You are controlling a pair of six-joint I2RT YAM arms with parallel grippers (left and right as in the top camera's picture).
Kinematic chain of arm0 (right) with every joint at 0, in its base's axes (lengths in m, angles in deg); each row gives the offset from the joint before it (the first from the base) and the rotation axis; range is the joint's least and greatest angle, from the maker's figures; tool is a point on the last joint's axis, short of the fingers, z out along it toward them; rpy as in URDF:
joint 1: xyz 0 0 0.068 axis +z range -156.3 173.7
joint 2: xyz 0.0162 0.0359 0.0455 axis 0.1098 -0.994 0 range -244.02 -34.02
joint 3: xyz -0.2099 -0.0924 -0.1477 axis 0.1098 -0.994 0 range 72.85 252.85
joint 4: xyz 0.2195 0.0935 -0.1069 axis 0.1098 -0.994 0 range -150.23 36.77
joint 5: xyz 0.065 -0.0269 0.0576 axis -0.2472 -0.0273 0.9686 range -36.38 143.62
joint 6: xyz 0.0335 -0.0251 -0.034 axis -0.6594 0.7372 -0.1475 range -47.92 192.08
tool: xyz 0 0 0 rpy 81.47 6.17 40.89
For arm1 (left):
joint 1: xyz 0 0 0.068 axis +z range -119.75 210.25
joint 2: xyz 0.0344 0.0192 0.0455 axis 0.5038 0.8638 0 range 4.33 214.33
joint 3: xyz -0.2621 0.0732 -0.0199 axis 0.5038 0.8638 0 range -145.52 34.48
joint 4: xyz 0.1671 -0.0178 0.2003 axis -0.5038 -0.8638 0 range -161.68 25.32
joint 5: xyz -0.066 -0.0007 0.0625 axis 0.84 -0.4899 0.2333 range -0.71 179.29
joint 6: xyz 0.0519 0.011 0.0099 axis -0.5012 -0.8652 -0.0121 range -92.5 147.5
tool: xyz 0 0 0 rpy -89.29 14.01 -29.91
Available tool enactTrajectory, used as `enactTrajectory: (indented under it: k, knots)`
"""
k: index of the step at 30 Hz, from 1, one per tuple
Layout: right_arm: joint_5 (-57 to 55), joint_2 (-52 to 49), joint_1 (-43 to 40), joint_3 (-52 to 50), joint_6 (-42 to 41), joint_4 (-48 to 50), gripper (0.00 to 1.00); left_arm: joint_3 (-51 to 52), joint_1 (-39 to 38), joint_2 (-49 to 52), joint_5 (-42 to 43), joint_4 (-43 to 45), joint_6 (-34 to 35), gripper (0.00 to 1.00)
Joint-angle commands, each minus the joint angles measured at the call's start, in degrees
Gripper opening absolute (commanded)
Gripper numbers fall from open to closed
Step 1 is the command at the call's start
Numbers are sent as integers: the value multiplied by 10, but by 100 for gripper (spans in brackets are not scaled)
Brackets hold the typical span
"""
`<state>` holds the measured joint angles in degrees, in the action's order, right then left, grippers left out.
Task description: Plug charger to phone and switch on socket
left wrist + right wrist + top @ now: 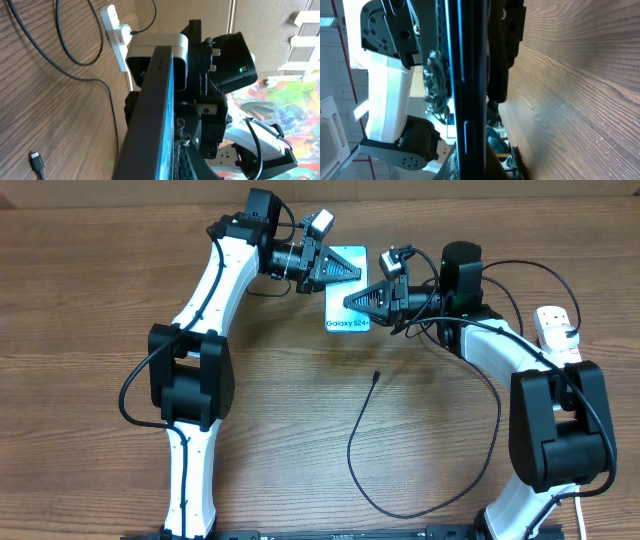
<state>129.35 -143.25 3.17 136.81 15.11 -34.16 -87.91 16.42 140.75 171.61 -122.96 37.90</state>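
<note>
- Phone (336, 308) is the thing in hand: it sits between the 2 grippers, which meet over it from opposite sides, and nothing is plugged into it yet.
- Left gripper (360, 273) reaches in over the phone's far half. In its wrist view the phone's dark edge runs straight down the middle, but I cannot tell whether the jaws are clamped on it or merely narrow about it.
- Right gripper (347, 301) comes in from the other side at the near half, just above the white band. It is clenched, and judging by its wrist view, where the phone's side fills the centre, it appears to grip the phone.
- Step, as I judge it: step 1, steadying and orienting the phone before the cable goes in.
- Charger (350, 452) lies loose on the table (280, 430), its connector (376, 376) near the right gripper, on the side toward the robot, touching nothing.
- Next move likely calls for 1 gripper to keep the phone firm while the other lets go, takes the cable close behind the connector and lines it up with the port.
- Socket (553, 328) lies well apart, out past the right gripper, untouched.
</note>
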Motion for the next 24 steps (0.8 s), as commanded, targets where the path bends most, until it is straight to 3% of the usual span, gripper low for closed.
enactTrajectory:
  k: [1, 7, 8, 10, 11, 12, 13, 18, 24]
  knots:
    - [-63, -5, 14, 3, -46, -11, 4, -14, -22, -12, 77, 0, -9, 13]
    - [-64, -5, 18, 3, -46, -11, 4, -14, -23, -12, 74, 1, -9, 4]
    - [-64, -5, 18, 3, -45, -12, 11, -14, -23, -12, 72, 1, -9, 4]
    - [-65, -5, 18, 3, -43, -12, 51, -14, -23, -12, 72, 0, -9, 4]
    - [-64, -5, 18, 3, -40, -11, 80, -14, -23, -12, 72, 0, -9, 4]
    - [-64, -5, 17, 3, -33, -12, 96, -14, -23, -12, 70, -1, -2, 4]
    - [-64, -5, 16, 3, -26, -12, 100, -14, -23, -12, 64, -3, 7, 4]
    - [-50, -5, 7, 3, -15, -12, 100, -14, -23, -12, -30, -55, 58, 4]
    - [-45, -5, -18, 3, -13, -12, 100, -14, -23, -12, -129, -154, 54, 4]
